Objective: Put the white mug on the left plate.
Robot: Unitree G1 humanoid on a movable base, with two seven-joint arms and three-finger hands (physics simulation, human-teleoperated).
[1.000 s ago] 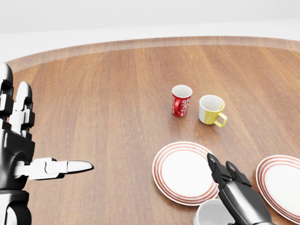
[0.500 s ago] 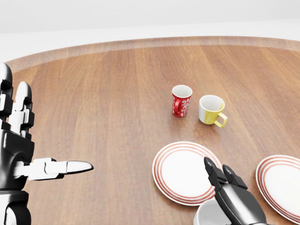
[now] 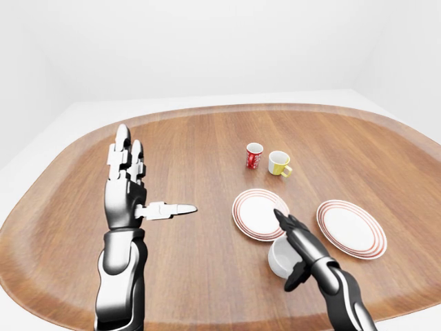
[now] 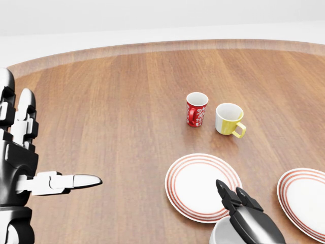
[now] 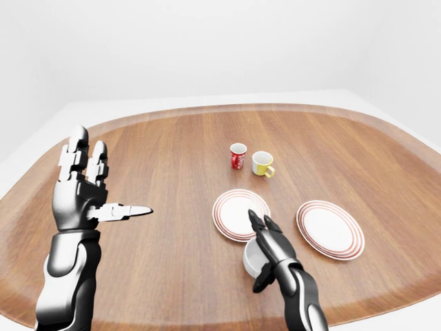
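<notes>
Right hand (image 3: pixel 298 247) sits over the white mug (image 3: pixel 281 256), fingers (image 3: pixel 284 222) stretched across its top toward the left plate, thumb (image 3: pixel 293 279) hanging down the near-bottom side. Fingers look spread around the mug, not clamped; whether the palm touches it can't be told, contact hidden by the hand itself. Mug stands upright on the wooden table (image 3: pixel 207 158), mouth up, long axis vertical, just below the left plate (image 3: pixel 256 212) in the left-eye view and near its rim; touching or apart not clear. Handle not visible, so its direction can't be told. In the head view the mug (image 4: pixel 219 234) is cut off by the bottom edge, only a slice of rim and wall shows left of the hand (image 4: pixel 242 213).

Right plate (image 3: pixel 351 228) lies well right of the hand, flat, red rings like the left one; cut by the right edge in the head view. Red mug (image 3: pixel 254 156) and yellow mug (image 3: pixel 278 163) stand upright beside each other, well above the plates, apart, yellow handle pointing lower right.

Left hand (image 3: pixel 128 189) held up over the left of the table, fingers straight up, thumb (image 3: pixel 172 208) out to the right, fully open, holding nothing, well apart from everything.
</notes>
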